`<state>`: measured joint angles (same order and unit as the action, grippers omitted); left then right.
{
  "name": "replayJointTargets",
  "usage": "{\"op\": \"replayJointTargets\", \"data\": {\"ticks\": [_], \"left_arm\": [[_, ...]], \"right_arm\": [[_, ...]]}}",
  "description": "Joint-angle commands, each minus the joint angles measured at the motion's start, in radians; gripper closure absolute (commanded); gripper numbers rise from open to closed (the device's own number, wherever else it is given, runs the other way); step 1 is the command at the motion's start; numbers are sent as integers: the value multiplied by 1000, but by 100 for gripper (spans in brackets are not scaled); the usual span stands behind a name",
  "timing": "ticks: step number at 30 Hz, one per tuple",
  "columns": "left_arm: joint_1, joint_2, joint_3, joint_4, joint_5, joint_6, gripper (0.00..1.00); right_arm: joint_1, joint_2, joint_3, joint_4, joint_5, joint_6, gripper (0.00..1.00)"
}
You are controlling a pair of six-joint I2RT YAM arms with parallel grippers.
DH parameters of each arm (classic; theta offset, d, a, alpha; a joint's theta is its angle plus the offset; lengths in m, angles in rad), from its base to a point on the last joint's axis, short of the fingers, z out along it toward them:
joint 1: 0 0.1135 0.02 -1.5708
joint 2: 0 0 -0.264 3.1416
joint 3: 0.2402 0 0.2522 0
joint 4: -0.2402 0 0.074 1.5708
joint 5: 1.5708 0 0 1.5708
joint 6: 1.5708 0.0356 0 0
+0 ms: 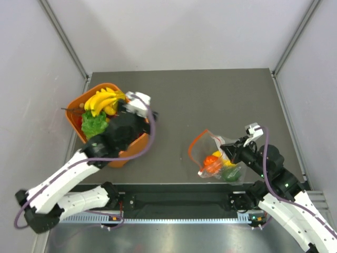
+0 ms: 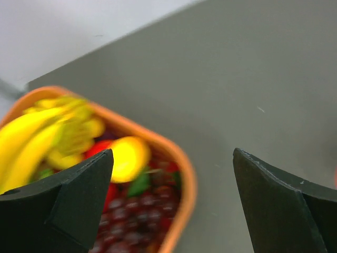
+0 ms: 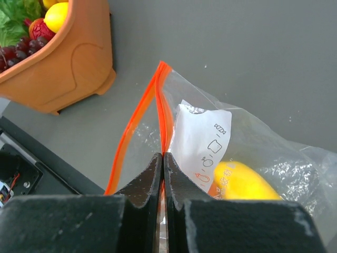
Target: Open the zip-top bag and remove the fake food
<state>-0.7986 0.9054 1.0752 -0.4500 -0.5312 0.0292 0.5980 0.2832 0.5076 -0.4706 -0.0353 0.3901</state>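
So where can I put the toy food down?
Bare table lies between the orange basket and the zip-top bag, and along the far edge. Crowded: the basket, with the left arm over it, and the bag, held by the right fingers.

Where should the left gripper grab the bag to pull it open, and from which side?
Take the free lip of the zip strip, the one bowing toward the basket. The right gripper is shut on the other lip, so the mouth of the bag gapes. Bring the open left gripper in from the basket side, fingers across that lip.
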Motion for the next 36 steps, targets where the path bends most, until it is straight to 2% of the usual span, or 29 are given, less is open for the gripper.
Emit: {"op": "replayJointTargets", "data": {"ticks": [1,2,4,5,7,9,16,23,36], "left_arm": [[-218,146,26,43,-214,-1,1],[-287,203,54,68,-213,-12,1],[-324,246,81,98,-155,-70,1],[-349,248,77,156,-66,-89,1],[-384,251,40,230,25,-135,1],[-398,260,13,310,127,-181,1],[-415,363,-72,430,299,-255,4],[-438,477,-86,497,364,-288,8],[-439,674,-54,577,364,-310,12]], "right_arm": [[13,5,54,-13,17,-14,100],[13,5,54,-11,21,-14,100],[11,7,58,-16,23,-11,100],[13,5,58,-16,25,-13,100],[13,2,55,-17,28,-11,100],[13,1,57,-17,29,-10,100],[13,2,54,-14,28,-13,100],[13,-3,54,-14,28,-11,100],[13,-6,52,-14,23,-14,100]]}}
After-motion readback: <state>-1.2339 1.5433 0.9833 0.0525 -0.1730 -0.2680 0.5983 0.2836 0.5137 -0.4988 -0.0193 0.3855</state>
